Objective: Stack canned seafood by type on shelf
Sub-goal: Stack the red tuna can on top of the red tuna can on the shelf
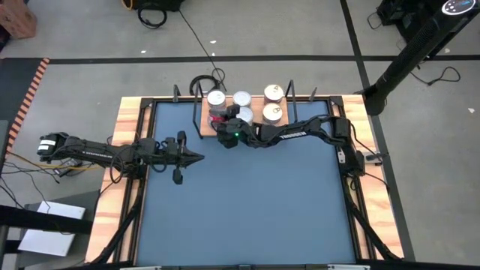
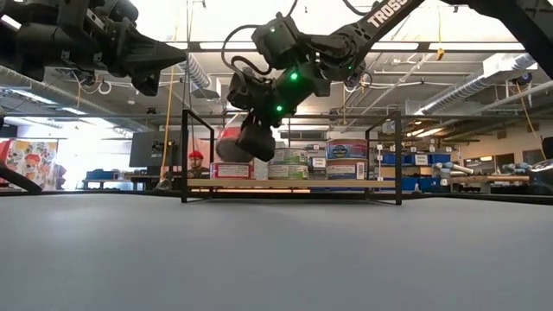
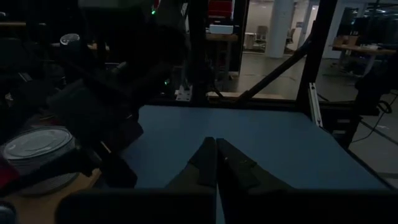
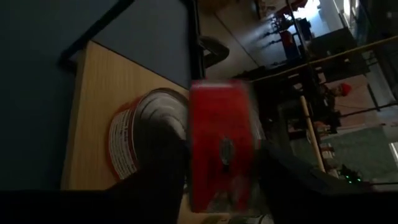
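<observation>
High view: wooden shelf sits at 12 o'clock on the blue table, against the far rim. Five silver-lidded cans show on it, two at its right end and three at its left. Right gripper reaches in from 3 o'clock over the left-hand group; a red can shows just beside it. Left gripper hangs over the table at 9 o'clock, well clear of the shelf, jaws pressed together. Low view: right gripper tilts down above the shelf board, the red can between its jaws, lifted above a red-labelled can on the board; pale-labelled cans stand stacked further right. Left gripper is high at 10 o'clock. Left wrist view: dark fingers touch each other over bare table; one can lid lies at 9 o'clock. Right wrist view: jaws pinch the red can by its flat top and bottom, tilted on edge, above a can resting on the board.
</observation>
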Tool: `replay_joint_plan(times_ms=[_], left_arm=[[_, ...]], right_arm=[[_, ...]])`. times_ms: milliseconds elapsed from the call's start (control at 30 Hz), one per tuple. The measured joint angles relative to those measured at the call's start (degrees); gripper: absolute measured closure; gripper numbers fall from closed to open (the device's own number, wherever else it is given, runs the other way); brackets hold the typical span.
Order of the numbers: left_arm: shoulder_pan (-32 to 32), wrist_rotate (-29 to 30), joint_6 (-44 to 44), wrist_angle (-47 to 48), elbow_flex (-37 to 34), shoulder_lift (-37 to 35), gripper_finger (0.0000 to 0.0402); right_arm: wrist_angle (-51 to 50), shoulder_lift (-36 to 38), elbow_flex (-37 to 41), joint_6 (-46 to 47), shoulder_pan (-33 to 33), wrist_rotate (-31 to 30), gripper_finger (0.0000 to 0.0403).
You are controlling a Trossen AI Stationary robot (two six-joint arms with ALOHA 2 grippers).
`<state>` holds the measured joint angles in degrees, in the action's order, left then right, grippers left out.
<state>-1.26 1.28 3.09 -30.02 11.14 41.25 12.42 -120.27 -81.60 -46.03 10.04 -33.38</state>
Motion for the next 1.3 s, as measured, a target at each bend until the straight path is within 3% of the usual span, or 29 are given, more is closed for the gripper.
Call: replay_joint_plan(times_ms=[133,267,500,900,1300], left_arm=[[0.00,0.00,-0.04,-0.02,0.00,0.00,0.0396],[0.00,0.00,0.00,-0.02,0.00,0.00,0.0396],[0.00,0.00,0.06,0.04,0.00,0.01,0.0396],[0.02,0.00,0.09,0.15,0.00,0.00,0.0396],[0.02,0.00,0.06,0.19,0.00,0.00,0.0396]], right_arm=[[0.05,0.00,0.00,-0.04,0.00,1.43,0.0184],[-0.03,-0.02,0.00,-0.13,-0.04,3.27,0.0172],[-2.95,-0.02,0.00,2.44,-0.13,6.45,0.0172],[-3.41,-0.02,0.00,9.84,0.16,6.50,0.0167],[-5.06,0.79,0.02,11.59,-0.55,6.09,0.0171]])
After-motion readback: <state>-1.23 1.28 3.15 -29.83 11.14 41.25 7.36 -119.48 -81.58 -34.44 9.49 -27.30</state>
